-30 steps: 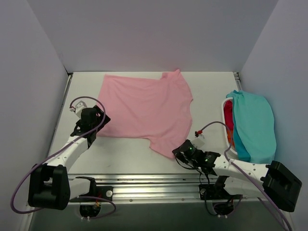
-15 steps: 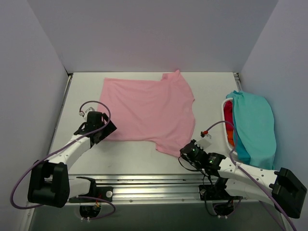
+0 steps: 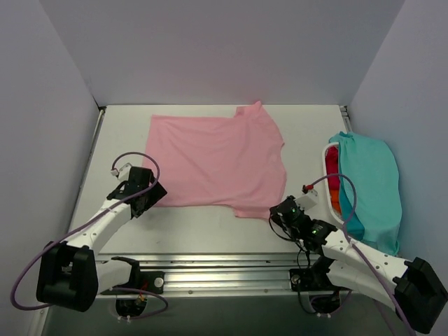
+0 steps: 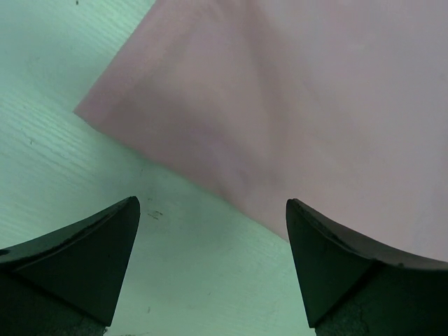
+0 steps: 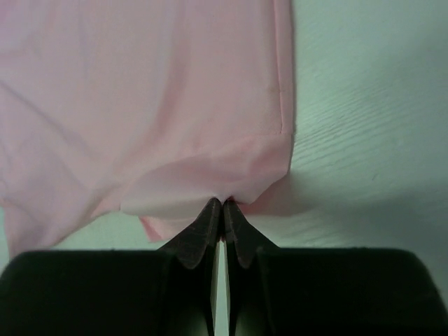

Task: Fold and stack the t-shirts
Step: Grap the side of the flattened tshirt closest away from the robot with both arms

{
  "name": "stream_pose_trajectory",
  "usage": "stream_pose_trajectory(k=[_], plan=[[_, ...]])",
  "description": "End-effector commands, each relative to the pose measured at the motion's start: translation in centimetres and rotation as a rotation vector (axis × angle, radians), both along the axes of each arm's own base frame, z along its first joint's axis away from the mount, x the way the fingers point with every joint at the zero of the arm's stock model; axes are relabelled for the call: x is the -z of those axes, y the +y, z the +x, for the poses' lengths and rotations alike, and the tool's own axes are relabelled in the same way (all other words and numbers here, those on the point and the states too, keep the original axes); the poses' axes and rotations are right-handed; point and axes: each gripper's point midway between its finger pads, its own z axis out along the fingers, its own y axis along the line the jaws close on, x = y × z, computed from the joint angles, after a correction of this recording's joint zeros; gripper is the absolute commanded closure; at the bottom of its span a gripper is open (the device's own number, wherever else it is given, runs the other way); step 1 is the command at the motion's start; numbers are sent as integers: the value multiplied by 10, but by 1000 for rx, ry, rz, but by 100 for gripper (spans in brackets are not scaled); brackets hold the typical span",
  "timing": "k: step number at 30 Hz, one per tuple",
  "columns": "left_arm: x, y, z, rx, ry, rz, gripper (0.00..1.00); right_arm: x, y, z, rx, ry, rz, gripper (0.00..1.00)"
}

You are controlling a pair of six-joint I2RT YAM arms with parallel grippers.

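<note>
The pink shirt (image 3: 217, 161) is spread flat and unfolded at the centre of the table (image 3: 203, 224). Its 5 o'clock corner is pinched by the right gripper (image 5: 222, 204). The left gripper (image 4: 211, 203) is held wide beside the 7 o'clock corner. The other shirts (image 3: 371, 182) are heaped in a basket (image 3: 326, 157) at 3 o'clock, and nothing is stacked yet.

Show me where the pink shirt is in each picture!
Top external: pink t-shirt spread flat mid-table.
Left wrist: fills the upper right, beyond the open left pincer.
Right wrist: fills the upper left, its edge pinched in the shut right pincer.
Shared landmark: the pale table beneath it, in all three.
</note>
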Motion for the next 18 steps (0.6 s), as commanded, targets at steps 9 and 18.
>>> stream_pose_trajectory(k=[9, 18], plan=[[45, -5, -2, -227, -6, -59, 5, 18, -38, 17, -26, 61, -46, 100], [45, -1, -6, -275, -32, -59, 20, 20, -40, 22, -41, 68, -40, 100]])
